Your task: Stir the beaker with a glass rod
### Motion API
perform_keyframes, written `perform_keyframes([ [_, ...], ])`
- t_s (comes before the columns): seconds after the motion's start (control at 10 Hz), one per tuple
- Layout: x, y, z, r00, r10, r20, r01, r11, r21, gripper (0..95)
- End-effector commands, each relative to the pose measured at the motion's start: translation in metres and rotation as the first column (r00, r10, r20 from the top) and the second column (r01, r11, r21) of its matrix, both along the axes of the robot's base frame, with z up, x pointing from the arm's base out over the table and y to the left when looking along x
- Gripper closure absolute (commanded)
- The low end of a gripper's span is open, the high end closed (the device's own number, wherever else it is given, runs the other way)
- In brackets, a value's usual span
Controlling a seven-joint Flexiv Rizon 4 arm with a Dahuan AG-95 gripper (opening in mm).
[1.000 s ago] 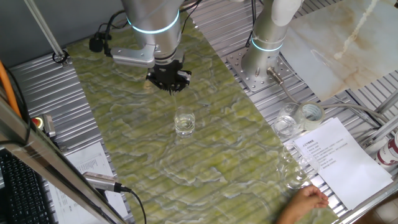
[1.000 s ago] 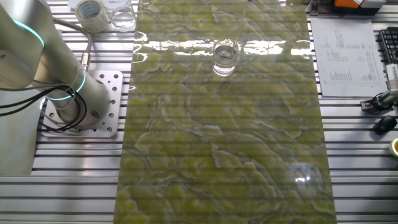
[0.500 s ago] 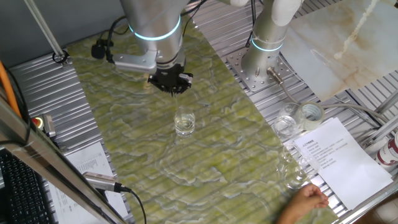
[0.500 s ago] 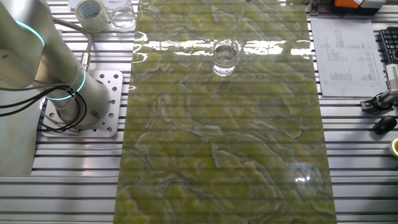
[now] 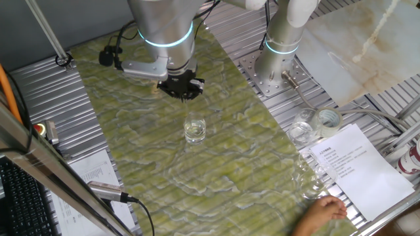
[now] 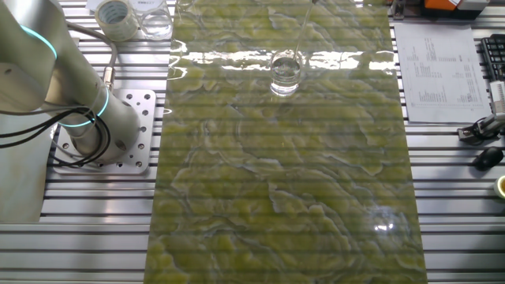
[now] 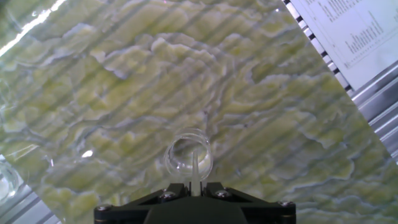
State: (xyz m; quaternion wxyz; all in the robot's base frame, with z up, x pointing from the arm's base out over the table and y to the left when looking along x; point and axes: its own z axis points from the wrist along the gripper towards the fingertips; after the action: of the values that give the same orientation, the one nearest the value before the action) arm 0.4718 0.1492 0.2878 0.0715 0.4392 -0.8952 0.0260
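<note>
The beaker (image 5: 195,128) is a short clear glass on the green marbled mat, upright with a little clear liquid. It also shows in the other fixed view (image 6: 286,72) and in the hand view (image 7: 188,155). My gripper (image 5: 183,90) hangs above and behind it, shut on the glass rod (image 7: 194,169). The thin clear rod points down from between the fingers, with its tip over the beaker's mouth in the hand view. In the other fixed view the rod (image 6: 301,31) slants down toward the beaker's rim. I cannot tell whether the tip is inside.
Other clear glass vessels (image 5: 302,133) and a tape roll (image 5: 327,119) stand at the mat's right edge, beside a printed sheet (image 5: 361,167). A person's hand (image 5: 321,215) rests at the front right. The arm's base (image 5: 279,62) is bolted to the right of the mat.
My gripper has shifted slightly right, toward the beaker, carrying the rod. The beaker has not moved.
</note>
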Motion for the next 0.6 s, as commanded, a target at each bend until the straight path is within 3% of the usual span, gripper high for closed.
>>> perform_keyframes([
  [0.1,0.0015,0.0006,0.001,1.0,-0.002,-0.008,0.002,1.0,-0.006,95.0],
  [0.6,0.002,0.0058,-0.0023,1.0,-0.001,-0.008,0.001,1.0,-0.027,95.0],
])
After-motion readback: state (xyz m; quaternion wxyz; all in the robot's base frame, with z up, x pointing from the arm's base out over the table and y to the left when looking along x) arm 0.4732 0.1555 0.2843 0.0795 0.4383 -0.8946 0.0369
